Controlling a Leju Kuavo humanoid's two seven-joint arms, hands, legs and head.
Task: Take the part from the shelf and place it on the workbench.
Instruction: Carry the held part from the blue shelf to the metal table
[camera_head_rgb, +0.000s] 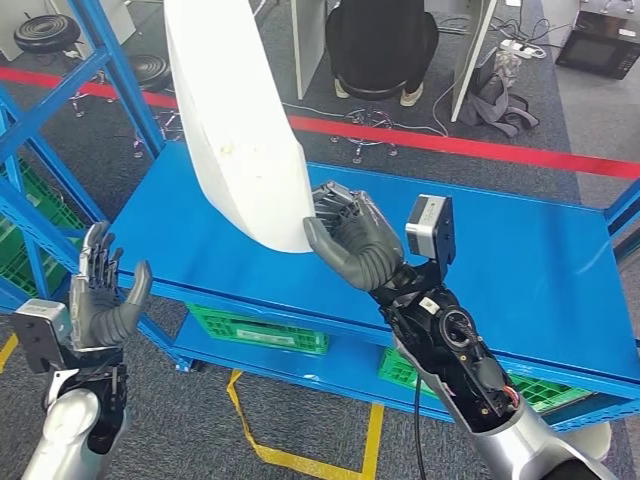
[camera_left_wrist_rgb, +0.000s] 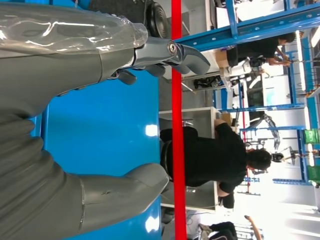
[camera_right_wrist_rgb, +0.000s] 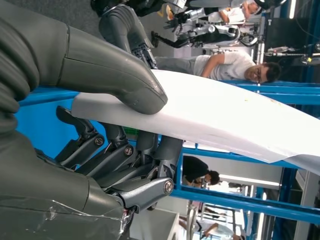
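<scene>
Far left, behind blue shelf uprights: green crate on the floor, contents not readable. Left hand raised at lower left, off the near-left corner of the blue shelf deck, fingers spread, thumb apart, nothing in it; in left wrist view same hand with wide gap between thumb and fingers, blue deck showing through. Under the deck, 2 more green crates: 1 near centre, 1 further right, both mostly hidden by the deck's front edge, contents can't tell. Yellow floor tape below, in front of the lower shelf. White part, a long curved panel, tilted up over the deck's left-centre, lower end just above the deck, upper end running out of the top of the head view. Right hand clamped on the part's lower end: thumb on 1 face, fingers behind; right wrist view confirms, thumb pressed on the top face of the part, fingers curled beneath. Deck right of the right hand bare blue to the right upright. Beyond the far edge: red floor line, stools far left, seated person at a desk, dark box at top right.
</scene>
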